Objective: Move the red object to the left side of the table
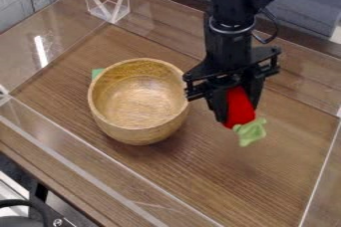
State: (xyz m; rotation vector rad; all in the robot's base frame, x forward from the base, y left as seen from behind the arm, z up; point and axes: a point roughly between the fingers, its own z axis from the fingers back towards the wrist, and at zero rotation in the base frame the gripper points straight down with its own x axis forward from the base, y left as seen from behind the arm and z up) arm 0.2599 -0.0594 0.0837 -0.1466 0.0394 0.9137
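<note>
The red object (241, 108), a small oval toy fruit with a light green leafy end pointing down and to the right, hangs above the table (160, 176) between the fingers of my gripper (234, 92). The black gripper is shut on it from above. It sits just to the right of the wooden bowl, with a small gap between them. The top of the fruit is hidden by the fingers.
A round light wooden bowl (139, 99) stands left of centre, with a small green thing (98, 73) peeking out behind its left rim. Low clear acrylic walls (107, 6) border the tabletop. A dark cable lies at the bottom left corner.
</note>
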